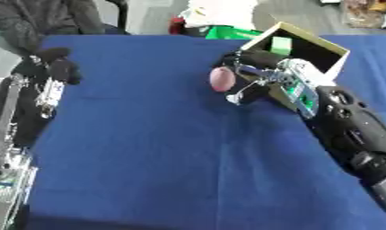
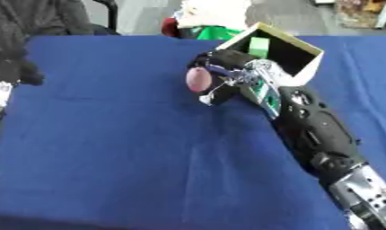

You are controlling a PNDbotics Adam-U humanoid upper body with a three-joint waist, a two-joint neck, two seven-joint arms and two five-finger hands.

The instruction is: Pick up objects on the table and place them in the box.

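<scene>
My right hand [image 1: 255, 74] reaches in from the lower right over the blue table [image 1: 149, 148], its fingers open at a small dull-red rounded object [image 1: 222, 79]. The object rests on the table with the hand at it, just left of the open cardboard box [image 1: 330, 49], which stands at the table's far right with a dark inside. A light green block [image 1: 282, 45] lies inside the box. My left hand [image 1: 59, 65] is at the table's left edge, dark and bunched; its fingers do not show well enough to judge.
Beyond the table's far edge are a green thing [image 1: 231, 32] and a white bundle [image 1: 220, 13]. A dark-clothed person stands at the far left corner. Metal arm parts [image 1: 7, 152] run down the left side.
</scene>
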